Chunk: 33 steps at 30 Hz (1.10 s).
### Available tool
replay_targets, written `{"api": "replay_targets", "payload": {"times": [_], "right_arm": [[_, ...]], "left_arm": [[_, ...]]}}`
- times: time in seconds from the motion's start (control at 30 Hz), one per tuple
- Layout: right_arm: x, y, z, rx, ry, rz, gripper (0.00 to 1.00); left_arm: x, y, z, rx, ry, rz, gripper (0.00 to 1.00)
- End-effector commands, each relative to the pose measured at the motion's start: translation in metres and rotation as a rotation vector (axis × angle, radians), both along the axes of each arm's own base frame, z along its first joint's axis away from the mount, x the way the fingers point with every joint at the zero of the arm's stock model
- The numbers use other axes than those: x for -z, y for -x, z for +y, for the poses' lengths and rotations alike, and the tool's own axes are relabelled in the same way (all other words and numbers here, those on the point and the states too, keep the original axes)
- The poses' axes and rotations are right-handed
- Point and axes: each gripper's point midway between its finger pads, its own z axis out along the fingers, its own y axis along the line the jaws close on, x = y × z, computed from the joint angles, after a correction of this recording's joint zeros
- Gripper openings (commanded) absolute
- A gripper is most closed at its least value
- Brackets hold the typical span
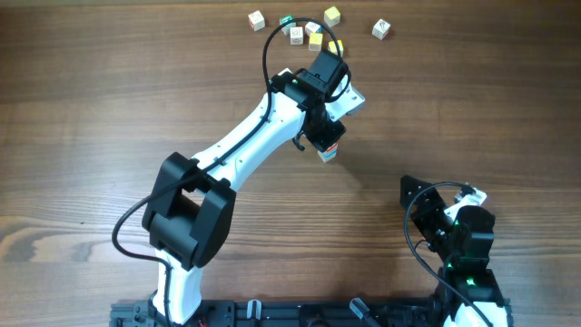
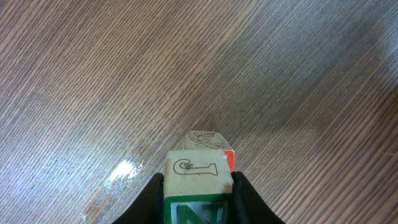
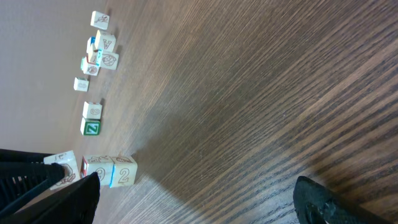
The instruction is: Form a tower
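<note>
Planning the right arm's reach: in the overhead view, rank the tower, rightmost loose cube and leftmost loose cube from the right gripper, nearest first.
1. tower, up-left of the right gripper
2. rightmost cube, far edge
3. leftmost cube, far edge, further left

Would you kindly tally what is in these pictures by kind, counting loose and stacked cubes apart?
Loose cubes: 10
Cubes in the tower: 3, the top cube gripped by the left gripper
Robot arms: 2, left arm and right arm
Total: 15
</note>
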Motion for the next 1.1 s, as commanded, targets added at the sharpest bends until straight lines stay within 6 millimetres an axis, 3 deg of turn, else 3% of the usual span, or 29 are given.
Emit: {"api": "replay_targets", "payload": {"times": [0.0, 0.13, 0.3, 0.73, 0.87, 1.07], "right_arm": [[0.004, 0.001, -0.001, 0.006, 0.009, 0.017, 1.00], [0.012, 0.004, -0.001, 0.006, 0.007, 0.053, 1.00], [0.021, 0.008, -0.001, 0.006, 0.004, 0.096, 1.00], [0.023, 0.008, -0.004, 0.021, 0.015, 0.104, 1.00], [0.023, 0.008, -0.005, 0.024, 0.017, 0.104, 1.00], [0.024, 0.008, -0.005, 0.024, 0.016, 0.104, 1.00]], "left_arm": [[-0.006, -0.003, -0.006, 0.005, 0.010, -0.014, 0.19], [-0.010, 0.006, -0.013, 0.029, 0.003, -0.023, 0.22], [-0.008, 0.004, -0.004, 0.013, -0.049, -0.038, 0.22], [-0.009, 0.004, -0.001, 0.010, -0.071, -0.049, 0.20], [-0.035, 0.003, -0.001, 0.008, -0.033, -0.094, 0.20], [-0.043, -0.008, -0.009, 0.047, -0.002, -0.160, 0.26]]}}
